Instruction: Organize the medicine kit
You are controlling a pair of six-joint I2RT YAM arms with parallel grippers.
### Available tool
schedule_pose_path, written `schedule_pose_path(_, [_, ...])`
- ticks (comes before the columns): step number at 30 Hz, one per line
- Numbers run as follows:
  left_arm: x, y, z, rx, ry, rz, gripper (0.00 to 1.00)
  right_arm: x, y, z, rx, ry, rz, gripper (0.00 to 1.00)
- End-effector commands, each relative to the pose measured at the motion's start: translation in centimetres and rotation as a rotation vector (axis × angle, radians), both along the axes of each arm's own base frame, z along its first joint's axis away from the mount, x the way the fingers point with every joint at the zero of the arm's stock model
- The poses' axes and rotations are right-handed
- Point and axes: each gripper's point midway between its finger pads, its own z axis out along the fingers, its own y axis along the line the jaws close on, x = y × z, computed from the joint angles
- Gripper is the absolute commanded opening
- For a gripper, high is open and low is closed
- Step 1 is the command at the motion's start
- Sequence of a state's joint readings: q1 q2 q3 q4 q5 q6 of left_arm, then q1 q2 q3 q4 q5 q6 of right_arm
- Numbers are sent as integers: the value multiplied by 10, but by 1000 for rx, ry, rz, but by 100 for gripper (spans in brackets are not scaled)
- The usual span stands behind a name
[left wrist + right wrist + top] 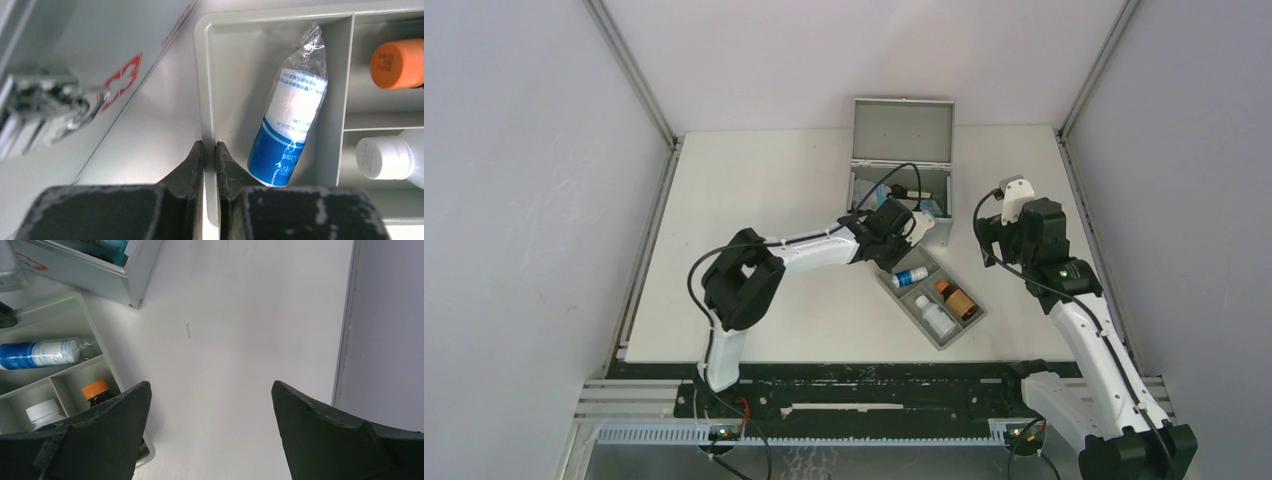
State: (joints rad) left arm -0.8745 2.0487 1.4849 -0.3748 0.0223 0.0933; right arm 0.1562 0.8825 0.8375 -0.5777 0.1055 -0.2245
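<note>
You are clamping the left gripper (210,145) onto the end wall of the tray (201,80), probably to lift it into the medicine kit (902,130) standing open just beyond, while your right gripper (211,386) is hanging spread and empty.

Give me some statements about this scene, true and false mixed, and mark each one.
The medicine kit has its lid open. True.
The left gripper pinches the wall of the tray. True.
The tray lies inside the medicine kit. False: it lies on the table, outside the kit.
The tray is empty. False: it holds a wrapped blue-and-white roll, an orange-capped bottle and a white-capped bottle.
The right gripper is open. True.
</note>
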Motion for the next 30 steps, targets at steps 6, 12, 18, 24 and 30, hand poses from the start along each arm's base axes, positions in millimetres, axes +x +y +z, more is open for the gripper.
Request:
schedule_pose_path(6, [-20, 62, 2, 49, -20, 62, 7, 2, 7, 4, 1, -23, 32, 89])
schedule_pose_path(12, [-25, 107, -3, 75, -10, 118, 9, 3, 8, 2, 1, -18, 42, 89])
schedule_pose_path(18, [-30, 118, -3, 33, 7, 112, 23, 5, 8, -3, -5, 2, 41, 89])
schedule_pose_path(24, [-13, 105, 3, -27, 51, 111, 33, 5, 8, -6, -2, 10, 43, 89])
schedule_pose_path(30, [-10, 93, 2, -49, 84, 79, 38, 4, 9, -3, 2, 3, 47, 88])
